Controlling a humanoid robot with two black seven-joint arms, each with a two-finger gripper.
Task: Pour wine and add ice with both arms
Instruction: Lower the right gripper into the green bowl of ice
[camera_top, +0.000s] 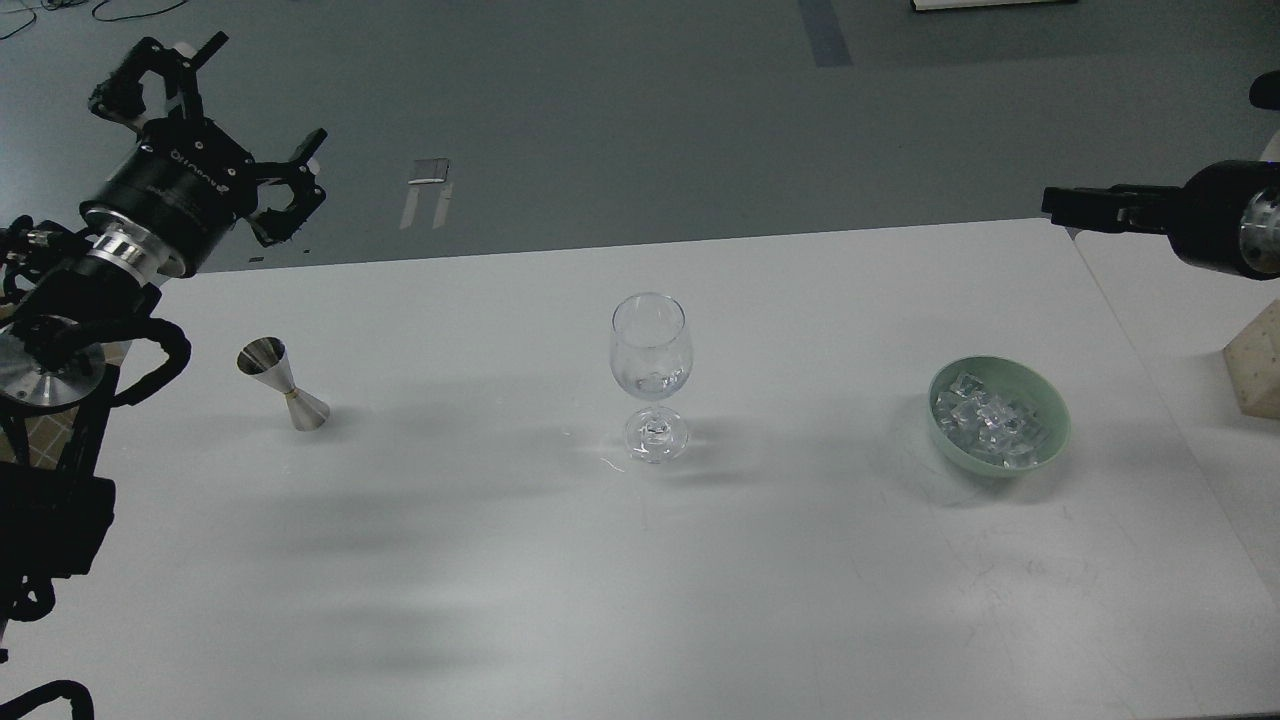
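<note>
Ice (992, 418) lies heaped in a green bowl (1050, 400) on the white counter (640, 600), well to the right of the wine glass (651, 350). The glass stands upright mid-counter; no wine sits in it. A steel jigger (284, 384) stands well to the glass's left. The left pincer (240, 120) hangs above and beyond the jigger, fingers spread wide apart, holding and touching nothing. The right pincer (1090, 208) hovers above and beyond the bowl, seen side-on and dark; its spread cannot be told.
</note>
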